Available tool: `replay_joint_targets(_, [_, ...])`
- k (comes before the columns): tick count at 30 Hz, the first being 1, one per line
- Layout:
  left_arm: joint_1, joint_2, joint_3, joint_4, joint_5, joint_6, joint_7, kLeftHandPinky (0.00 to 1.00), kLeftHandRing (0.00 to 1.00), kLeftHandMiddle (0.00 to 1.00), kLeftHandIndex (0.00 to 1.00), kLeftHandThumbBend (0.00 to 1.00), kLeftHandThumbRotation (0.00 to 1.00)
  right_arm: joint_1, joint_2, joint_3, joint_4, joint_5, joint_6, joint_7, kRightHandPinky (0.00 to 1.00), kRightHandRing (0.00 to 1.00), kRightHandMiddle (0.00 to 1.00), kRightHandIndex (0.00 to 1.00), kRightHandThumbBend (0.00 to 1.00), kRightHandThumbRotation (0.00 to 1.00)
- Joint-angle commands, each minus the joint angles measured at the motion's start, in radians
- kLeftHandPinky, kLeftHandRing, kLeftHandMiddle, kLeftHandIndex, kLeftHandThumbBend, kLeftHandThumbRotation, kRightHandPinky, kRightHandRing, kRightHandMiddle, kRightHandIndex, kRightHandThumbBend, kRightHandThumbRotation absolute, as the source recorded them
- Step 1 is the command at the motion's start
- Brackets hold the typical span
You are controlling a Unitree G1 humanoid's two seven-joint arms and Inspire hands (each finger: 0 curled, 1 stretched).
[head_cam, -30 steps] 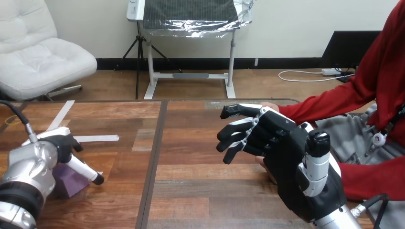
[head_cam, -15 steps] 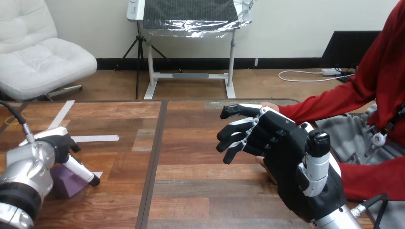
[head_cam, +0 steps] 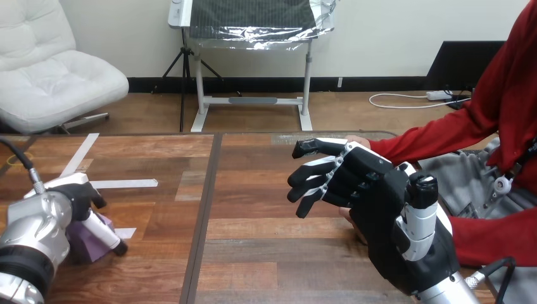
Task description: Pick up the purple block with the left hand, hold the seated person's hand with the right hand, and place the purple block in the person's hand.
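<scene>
Left hand (head_cam: 73, 196) over the purple block (head_cam: 85, 244), a bit further left than a second ago

The block sits on the table (head_cam: 253, 253), bottom left (can't tell if it's gripped). Right hand (head_cam: 367, 183) hasn't budged, fingers loosely spread, covering the person's hand (head_cam: 358, 140) without clasping it.

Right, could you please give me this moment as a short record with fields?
purple block: on the table, near its left, under the left hand
left hand: down on the block; grip cannot be told
right hand: raised at the table's right, fingers loosely bent, closed on nothing
person's hand: behind the right hand, mostly hidden; contact cannot be told
handover: not yet done
</scene>
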Motion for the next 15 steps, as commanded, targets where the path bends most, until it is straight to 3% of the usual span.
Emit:
replay_joint_targets(1, [-0.035,0.021,0.007,-0.039,0.000,0.001,0.002,0.52,0.84,0.93,0.86,0.81,0.18,-0.052,0.007,-0.011,-0.021,0.009,-0.014,-0.002,0.41,0.54,0.59,0.68,0.94,1.00])
replay_joint_targets(9, [-0.035,0.023,0.012,-0.039,-0.013,-0.004,-0.007,0.47,0.80,0.91,0.85,0.78,0.12,-0.051,0.006,-0.012,-0.022,0.010,-0.013,-0.001,0.41,0.54,0.59,0.68,0.94,1.00])
replay_joint_targets(15, [-0.032,0.030,0.009,-0.041,-0.013,-0.025,-0.011,0.54,0.80,0.87,0.81,0.76,0.06,-0.051,0.007,-0.012,-0.022,0.013,-0.015,0.001,0.41,0.54,0.59,0.68,0.93,1.00])
